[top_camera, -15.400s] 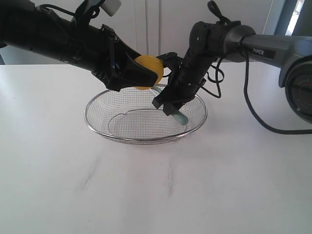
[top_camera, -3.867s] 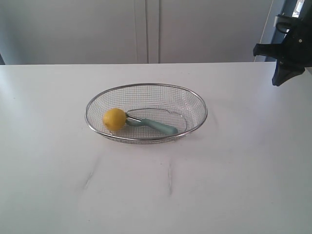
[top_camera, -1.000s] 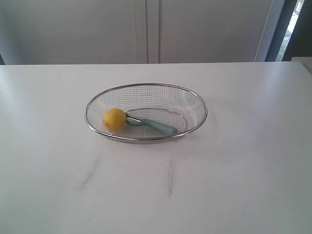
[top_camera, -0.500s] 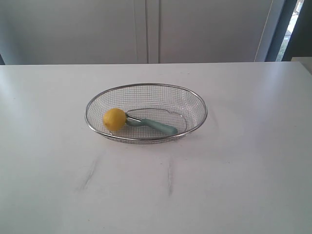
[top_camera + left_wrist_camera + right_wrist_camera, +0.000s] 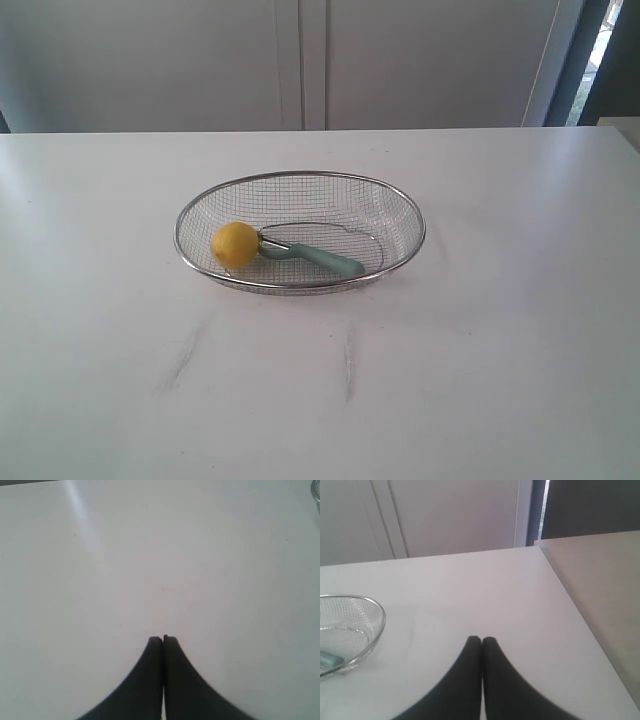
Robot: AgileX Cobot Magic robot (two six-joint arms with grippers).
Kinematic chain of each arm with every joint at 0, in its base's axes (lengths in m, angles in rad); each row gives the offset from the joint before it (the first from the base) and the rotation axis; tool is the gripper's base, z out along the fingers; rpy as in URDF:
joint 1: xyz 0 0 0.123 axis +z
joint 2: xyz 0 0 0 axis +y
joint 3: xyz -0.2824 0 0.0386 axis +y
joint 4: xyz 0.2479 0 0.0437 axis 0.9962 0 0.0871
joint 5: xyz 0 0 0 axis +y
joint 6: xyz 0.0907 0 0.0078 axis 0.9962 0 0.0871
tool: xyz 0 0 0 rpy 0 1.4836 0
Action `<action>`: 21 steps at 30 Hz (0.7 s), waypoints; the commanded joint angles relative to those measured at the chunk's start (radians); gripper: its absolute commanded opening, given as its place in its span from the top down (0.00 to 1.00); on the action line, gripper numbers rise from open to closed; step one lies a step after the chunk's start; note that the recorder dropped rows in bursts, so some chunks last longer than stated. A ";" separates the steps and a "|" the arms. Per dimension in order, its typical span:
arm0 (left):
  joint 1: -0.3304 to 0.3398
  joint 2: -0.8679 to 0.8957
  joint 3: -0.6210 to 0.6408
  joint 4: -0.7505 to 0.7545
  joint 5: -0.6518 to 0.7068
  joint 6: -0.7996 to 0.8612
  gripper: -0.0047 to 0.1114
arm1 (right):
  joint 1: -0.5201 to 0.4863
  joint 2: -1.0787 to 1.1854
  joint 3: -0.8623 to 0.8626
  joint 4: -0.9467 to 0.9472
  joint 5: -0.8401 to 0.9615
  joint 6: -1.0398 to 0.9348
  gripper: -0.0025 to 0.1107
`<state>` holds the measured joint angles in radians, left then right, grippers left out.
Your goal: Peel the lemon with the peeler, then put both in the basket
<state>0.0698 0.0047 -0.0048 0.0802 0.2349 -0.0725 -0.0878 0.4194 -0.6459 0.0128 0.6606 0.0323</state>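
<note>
The yellow lemon (image 5: pixel 235 244) lies inside the wire-mesh basket (image 5: pixel 300 177) at its left end. Beside it the teal-handled peeler (image 5: pixel 320 258) lies in the basket, its metal head touching the lemon. Neither arm shows in the exterior view. My left gripper (image 5: pixel 163 639) is shut and empty over bare white table. My right gripper (image 5: pixel 481 640) is shut and empty too, with the basket's rim (image 5: pixel 379 608) and the tip of the peeler's handle (image 5: pixel 329 658) off to one side of it.
The basket stands near the middle of a white table (image 5: pixel 480 340) with faint scuff marks in front. Pale cabinet doors (image 5: pixel 300 60) run behind. The table's far right edge (image 5: pixel 570 600) borders a grey surface.
Over the last second nothing on the table moved, but my right gripper is moving. Earlier both arms held the lemon and peeler over the basket, then left them in it and drew back out of the exterior view.
</note>
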 commanded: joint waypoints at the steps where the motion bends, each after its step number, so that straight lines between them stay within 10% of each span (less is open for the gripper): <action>1: 0.002 -0.005 0.005 0.002 0.001 -0.001 0.96 | -0.003 -0.098 0.123 -0.034 -0.023 -0.013 0.98; 21: 0.002 -0.005 0.005 0.004 -0.003 -0.001 0.96 | 0.000 -0.419 0.508 -0.047 -0.228 -0.009 0.98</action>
<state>0.0714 0.0047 -0.0026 0.0819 0.2348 -0.0725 -0.0878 0.0050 -0.1487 -0.0261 0.4454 0.0305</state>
